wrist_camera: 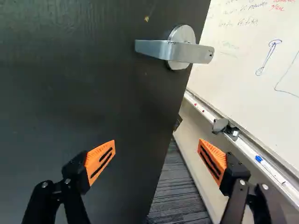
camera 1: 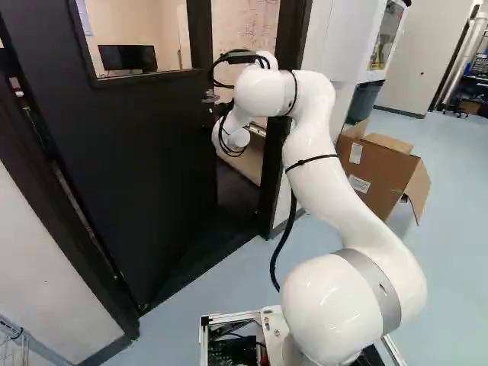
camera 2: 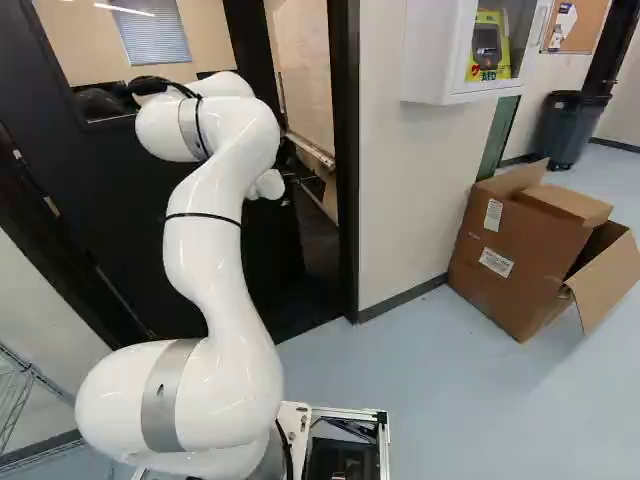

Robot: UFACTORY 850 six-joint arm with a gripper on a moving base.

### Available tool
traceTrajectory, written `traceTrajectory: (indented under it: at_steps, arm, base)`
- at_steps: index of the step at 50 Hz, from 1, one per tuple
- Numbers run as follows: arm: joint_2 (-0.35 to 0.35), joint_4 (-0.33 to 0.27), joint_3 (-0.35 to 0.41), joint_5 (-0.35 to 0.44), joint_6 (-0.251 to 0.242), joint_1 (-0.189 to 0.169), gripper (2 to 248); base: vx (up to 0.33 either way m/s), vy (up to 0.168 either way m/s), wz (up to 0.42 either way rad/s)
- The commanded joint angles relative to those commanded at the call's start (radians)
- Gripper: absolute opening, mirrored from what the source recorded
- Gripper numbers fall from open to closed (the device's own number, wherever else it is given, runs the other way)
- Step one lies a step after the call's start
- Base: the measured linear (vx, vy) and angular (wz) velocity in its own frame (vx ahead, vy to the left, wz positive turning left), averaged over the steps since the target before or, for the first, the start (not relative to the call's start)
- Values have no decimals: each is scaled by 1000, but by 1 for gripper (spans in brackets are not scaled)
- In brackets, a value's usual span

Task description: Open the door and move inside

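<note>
Door (camera 1: 152, 168): ajar, ahead of your base. Handle (wrist_camera: 175, 50): ahead of your gripper (wrist_camera: 157, 141), ungripped. Jaws: wide apart, holding nothing. Step judged in hand: widening the gap. You should push the door further inward, then drive through, clearing the frame (camera 2: 346, 200).

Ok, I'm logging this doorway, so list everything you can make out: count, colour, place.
Door: one, black, ajar ahead
Handle: one, silver, on door
Whiteboard: one, white, beyond door
Marker: one, blue-white, whiteboard ledge
Monitor: one, black, behind door window
Box: one, brown, floor right of doorway
Cabinet: one, white, wall right of doorway
Bin: one, dark grey, beyond box
Arm: one, white, reaching doorward
Tool: one, black-orange, open, facing door
</note>
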Motion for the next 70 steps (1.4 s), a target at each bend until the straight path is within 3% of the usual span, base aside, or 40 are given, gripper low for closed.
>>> traceTrajectory:
  at_steps: [17,70]
  arm:
    - [84,10,120,0,0,6,247]
    - [330,124,455,-32,0,23,247]
  base:
    - [0,0,0]
    - [0,0,0]
